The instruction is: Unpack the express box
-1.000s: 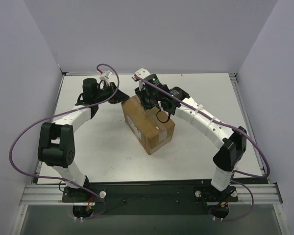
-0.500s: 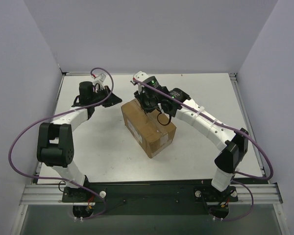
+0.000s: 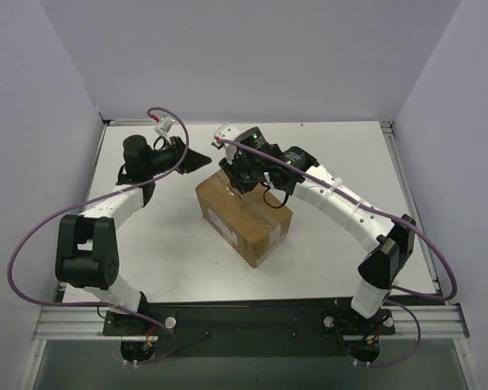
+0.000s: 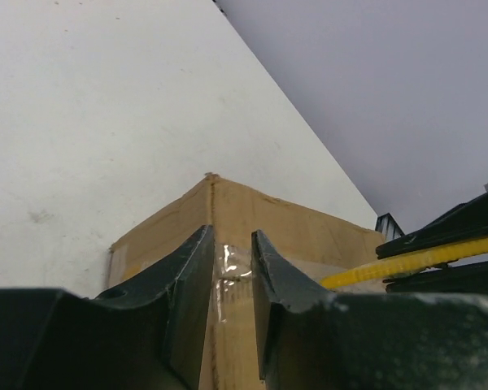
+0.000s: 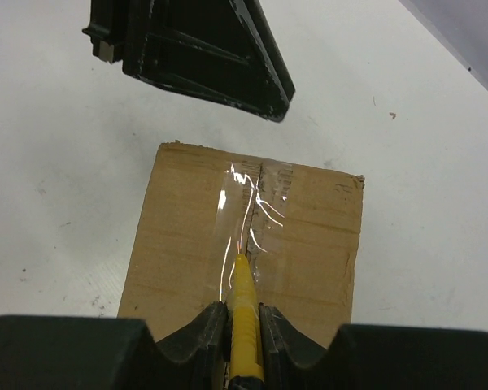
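Centre of top view: brown cardboard express box (image 3: pixel 244 218), long axis upper-left to lower-right. Right gripper (image 5: pixel 242 313) clamps slim yellow cutter (image 5: pixel 241 288), tip on clear tape seam (image 5: pixel 254 203) running ahead; left gripper (image 4: pixel 232 244) parted, empty.

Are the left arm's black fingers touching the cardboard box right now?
Apart. The right wrist view shows bare white table between the left fingers and the express box.
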Robot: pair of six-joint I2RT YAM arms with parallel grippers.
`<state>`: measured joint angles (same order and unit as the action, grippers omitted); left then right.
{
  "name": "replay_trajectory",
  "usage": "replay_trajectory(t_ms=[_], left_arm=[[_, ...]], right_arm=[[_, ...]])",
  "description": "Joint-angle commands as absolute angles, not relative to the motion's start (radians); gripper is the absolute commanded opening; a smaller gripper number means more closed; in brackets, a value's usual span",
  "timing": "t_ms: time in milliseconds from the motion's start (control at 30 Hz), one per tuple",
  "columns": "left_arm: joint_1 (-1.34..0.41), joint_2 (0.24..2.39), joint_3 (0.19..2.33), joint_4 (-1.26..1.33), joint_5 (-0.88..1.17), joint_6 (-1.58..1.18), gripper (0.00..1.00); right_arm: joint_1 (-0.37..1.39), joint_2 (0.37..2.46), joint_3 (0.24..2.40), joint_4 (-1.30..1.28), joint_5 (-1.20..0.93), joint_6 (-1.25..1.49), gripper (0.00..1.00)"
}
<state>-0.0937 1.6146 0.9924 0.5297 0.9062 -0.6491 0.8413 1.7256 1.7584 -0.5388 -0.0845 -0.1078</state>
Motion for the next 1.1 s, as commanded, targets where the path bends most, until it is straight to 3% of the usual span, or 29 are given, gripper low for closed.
replay_trajectory(t_ms=[0, 233, 333, 367, 500, 1067], left_arm=[[-0.136, 1.549, 0.985, 0.451, 0.896, -0.537, 0.35], [-0.135, 1.491, 0.977, 0.336, 0.851, -0.466, 0.35], [-0.138, 1.465, 0.971, 0.374, 0.880, -0.483, 0.21], [-0.138, 1.459, 0.959, 0.400, 0.897, -0.498, 0.11], [-0.156, 1.474, 0.913, 0.557, 0.953, -0.635, 0.00], [-0.244, 1.554, 0.870, 0.353, 0.710, -0.539, 0.00]], right_arm=[[0.850, 1.704, 1.782, -0.577, -0.187, -0.132, 0.00], [0.847, 1.729, 1.801, -0.572, -0.265, -0.169, 0.00], [0.841, 1.732, 1.804, -0.572, -0.279, -0.170, 0.00], [0.838, 1.730, 1.801, -0.571, -0.287, -0.172, 0.00], [0.830, 1.720, 1.786, -0.569, -0.279, -0.172, 0.00], [0.838, 1.649, 1.689, -0.571, -0.130, -0.094, 0.00]])
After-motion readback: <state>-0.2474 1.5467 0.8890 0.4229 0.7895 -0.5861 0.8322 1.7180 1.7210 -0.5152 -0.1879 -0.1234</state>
